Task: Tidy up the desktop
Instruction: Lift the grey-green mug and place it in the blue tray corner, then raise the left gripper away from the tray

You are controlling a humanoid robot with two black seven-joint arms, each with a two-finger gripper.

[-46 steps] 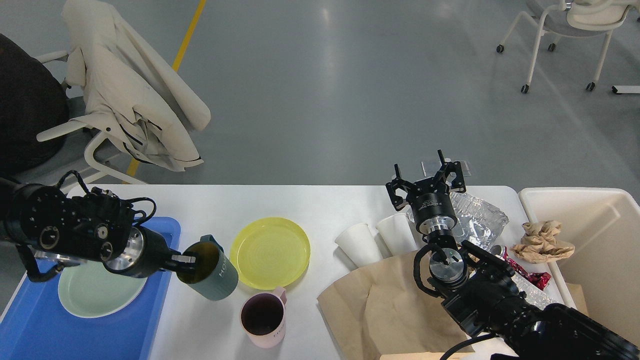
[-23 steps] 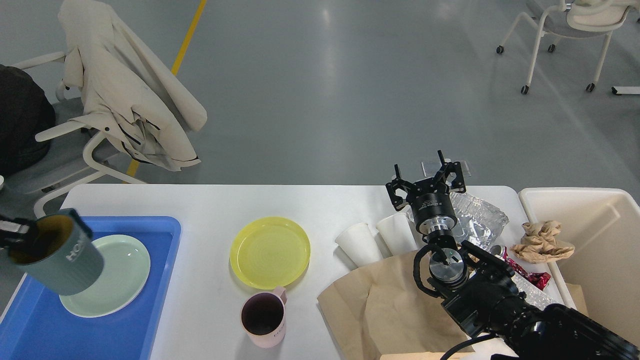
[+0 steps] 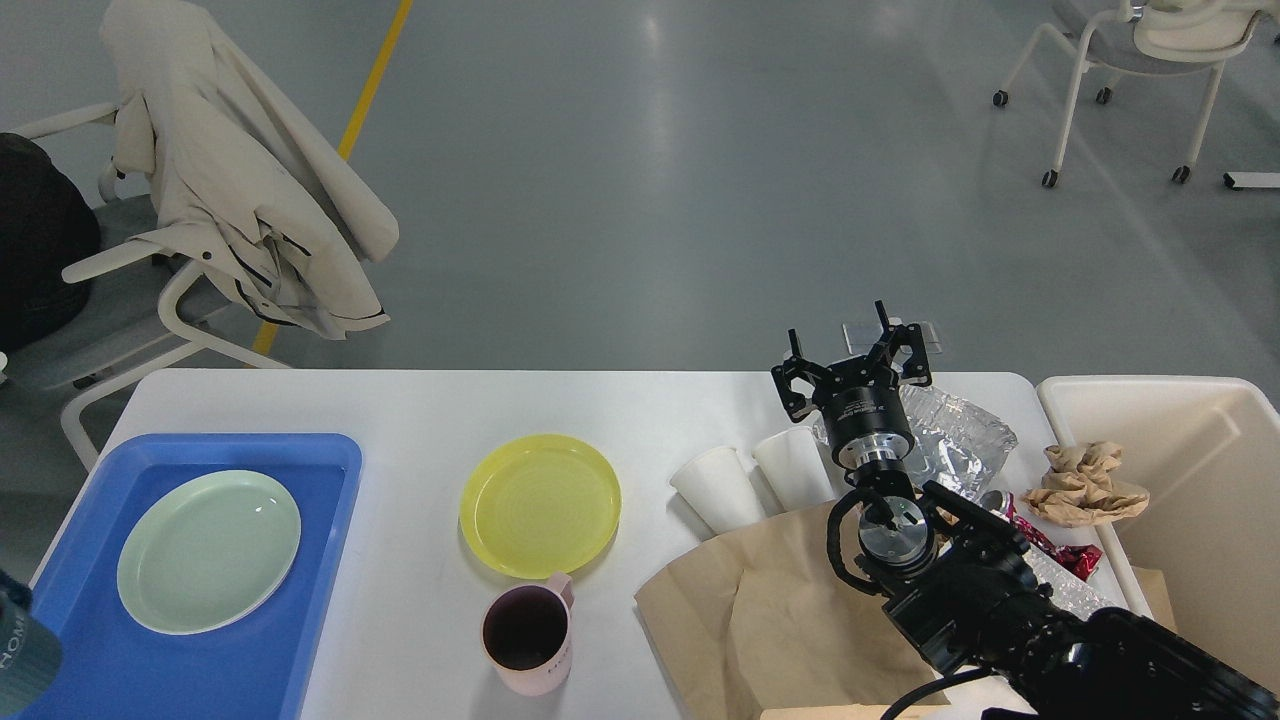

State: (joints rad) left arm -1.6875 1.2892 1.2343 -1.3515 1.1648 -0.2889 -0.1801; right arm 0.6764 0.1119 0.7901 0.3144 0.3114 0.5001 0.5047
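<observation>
The white desktop (image 3: pixel 420 410) holds a yellow plate (image 3: pixel 540 505), a pink mug (image 3: pixel 527 635), two white paper cups lying side by side (image 3: pixel 715 488), a brown paper bag (image 3: pixel 780 620), crumpled clear plastic (image 3: pixel 955 435) and a red wrapper (image 3: pixel 1050 545). My right gripper (image 3: pixel 855 360) is open and empty, held above the table's far edge behind the cups. Only a sliver of a teal mug (image 3: pixel 22 655) shows at the lower left edge, over the blue tray's corner. My left gripper is out of view.
A blue tray (image 3: pixel 200 660) at the left holds a pale green plate (image 3: pixel 208 550). A cream bin (image 3: pixel 1200 480) stands at the right, with crumpled brown paper (image 3: pixel 1085 480) at its rim. A chair with a beige coat (image 3: pixel 240 180) stands behind the table's left end.
My left arm carried the teal mug from beside the yellow plate leftward over the tray and out past the lower left edge. The right arm has not moved.
</observation>
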